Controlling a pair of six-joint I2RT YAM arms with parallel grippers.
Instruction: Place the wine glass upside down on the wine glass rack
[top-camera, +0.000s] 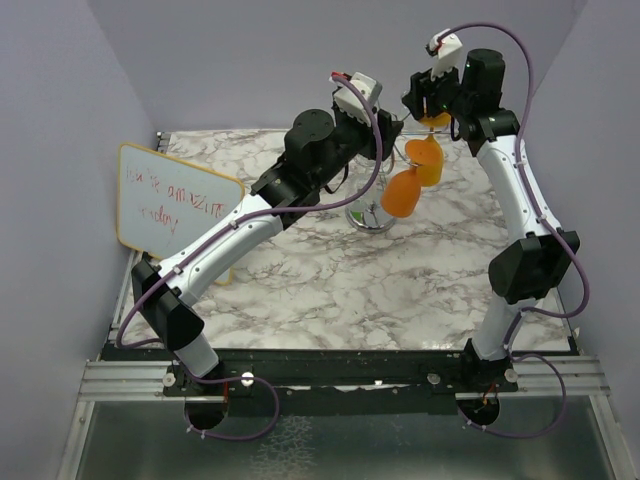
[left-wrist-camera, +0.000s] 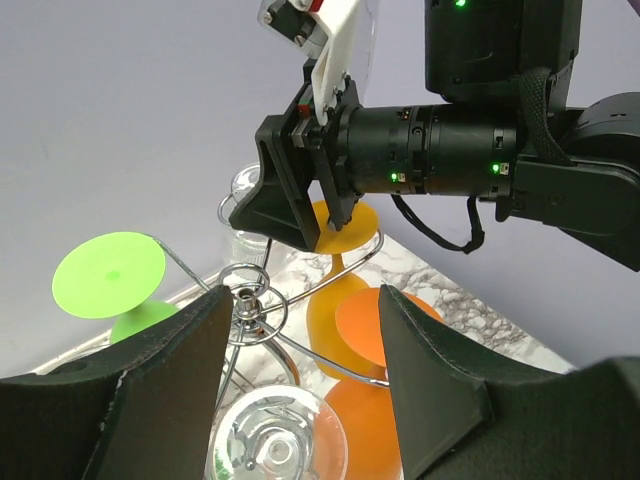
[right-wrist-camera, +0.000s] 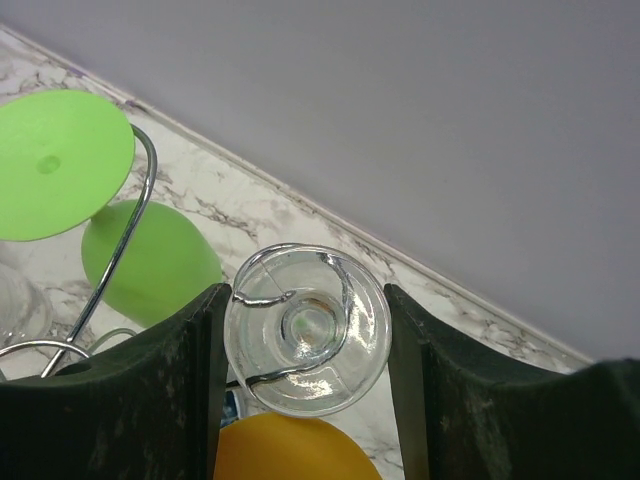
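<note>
My right fingers (right-wrist-camera: 150, 390) stand part open, perhaps clamped on a glass. In the right wrist view the clear wine glass (right-wrist-camera: 305, 325) sits right between their tips. Its foot faces the camera and its bowl points down, with a curled chrome arm of the wine glass rack (top-camera: 372, 217) wrapped round its stem. The foot fills the gap from one finger to the other, and I cannot tell whether its edge touches either one. From that glass, the green glass (right-wrist-camera: 60, 165) hangs at 10 o'clock. The yellow glass (right-wrist-camera: 295, 450) shows at 6 o'clock, low between my right fingers.

My left fingers (left-wrist-camera: 170, 380) are apart too and hold nothing. In their view the rack's central post stands at 9 o'clock, just past the tips. A second clear glass (left-wrist-camera: 275, 440) hangs at 6 o'clock, seen end-on low in the gap. My right fingers come in at 12 o'clock, their tips just over the yellow glass's foot.

On the surface (top-camera: 330, 280) the rack stands toward 12 o'clock, between my two wrists, its round base flat on the marble.

By my count there is one rack with five glasses hanging foot-up on it: two clear, one green, one yellow and one orange glass (left-wrist-camera: 385, 325). One whiteboard (top-camera: 180, 205) leans at the 9 o'clock edge.
</note>
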